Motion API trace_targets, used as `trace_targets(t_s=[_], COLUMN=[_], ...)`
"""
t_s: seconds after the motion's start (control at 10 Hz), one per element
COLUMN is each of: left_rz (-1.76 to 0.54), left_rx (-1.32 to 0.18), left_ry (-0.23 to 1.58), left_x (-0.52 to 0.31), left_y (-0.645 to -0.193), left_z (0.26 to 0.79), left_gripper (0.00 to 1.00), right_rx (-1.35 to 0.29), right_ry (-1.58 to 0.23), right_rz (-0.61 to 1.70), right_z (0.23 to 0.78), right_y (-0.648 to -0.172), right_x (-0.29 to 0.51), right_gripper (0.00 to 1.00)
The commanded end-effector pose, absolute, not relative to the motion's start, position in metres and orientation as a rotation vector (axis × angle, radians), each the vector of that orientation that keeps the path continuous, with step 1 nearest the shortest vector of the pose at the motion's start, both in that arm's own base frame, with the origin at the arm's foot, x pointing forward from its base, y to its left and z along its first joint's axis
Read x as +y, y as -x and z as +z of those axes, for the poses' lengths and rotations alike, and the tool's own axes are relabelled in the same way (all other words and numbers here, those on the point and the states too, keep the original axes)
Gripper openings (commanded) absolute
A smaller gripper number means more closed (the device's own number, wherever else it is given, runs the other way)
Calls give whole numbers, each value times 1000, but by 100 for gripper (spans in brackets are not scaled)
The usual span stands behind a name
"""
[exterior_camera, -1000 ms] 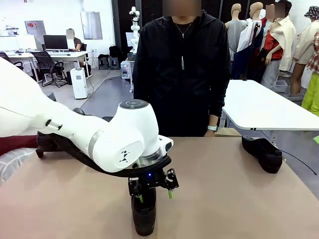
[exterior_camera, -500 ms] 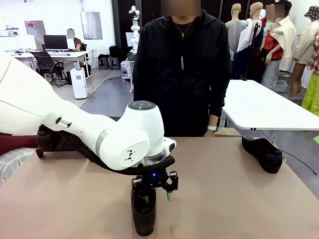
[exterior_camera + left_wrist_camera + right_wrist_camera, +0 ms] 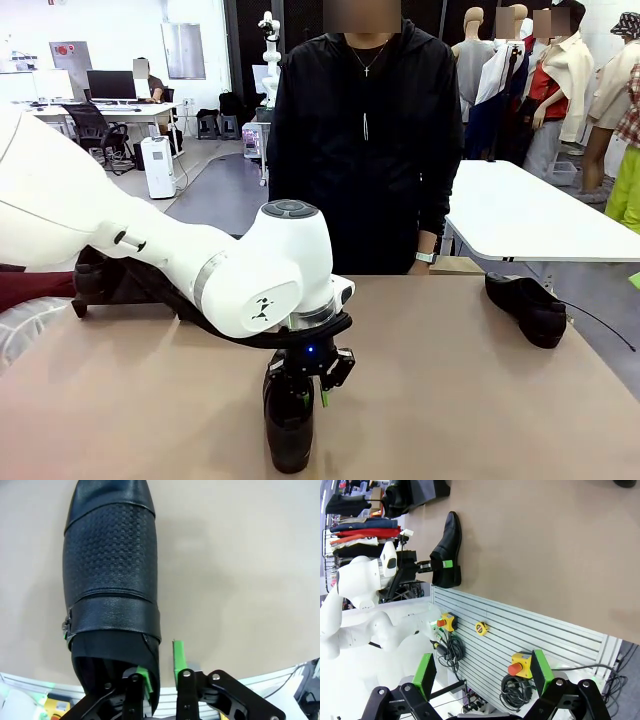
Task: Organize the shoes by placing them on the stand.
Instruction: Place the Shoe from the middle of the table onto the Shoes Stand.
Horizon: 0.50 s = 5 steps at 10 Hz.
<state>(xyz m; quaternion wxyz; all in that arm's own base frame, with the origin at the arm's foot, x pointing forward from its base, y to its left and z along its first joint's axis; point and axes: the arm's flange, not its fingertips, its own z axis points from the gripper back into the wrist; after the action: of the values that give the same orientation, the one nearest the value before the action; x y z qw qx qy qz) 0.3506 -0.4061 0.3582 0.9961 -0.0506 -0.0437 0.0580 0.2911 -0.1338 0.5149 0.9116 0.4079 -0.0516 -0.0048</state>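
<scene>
A tan table point(image 3: 450, 400) carries everything here. One black shoe point(image 3: 288, 440) stands sole down on it close to the near edge, about the middle of the table's width, its length running near to far. A second black shoe point(image 3: 527, 309) lies at the far right by the table's right edge, set at a slant, well apart from the first. At the far left stands the low black stand point(image 3: 430, 489). Between them the surface shows bare.
</scene>
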Motion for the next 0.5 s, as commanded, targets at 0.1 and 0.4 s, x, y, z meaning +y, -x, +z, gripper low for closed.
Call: trace_targets(t_s=[0.1, 0.4], left_rz=[142, 104], left_rx=[-106, -136], left_ry=[58, 80], left_x=[-412, -404], left_y=[-352, -345], left_z=[360, 380], left_gripper=[0, 0], right_rx=[-103, -103], right_ry=[-832, -832], right_rz=[2, 2], right_z=[517, 517], right_y=[-289, -289], right_x=[-135, -135], right_gripper=[100, 100])
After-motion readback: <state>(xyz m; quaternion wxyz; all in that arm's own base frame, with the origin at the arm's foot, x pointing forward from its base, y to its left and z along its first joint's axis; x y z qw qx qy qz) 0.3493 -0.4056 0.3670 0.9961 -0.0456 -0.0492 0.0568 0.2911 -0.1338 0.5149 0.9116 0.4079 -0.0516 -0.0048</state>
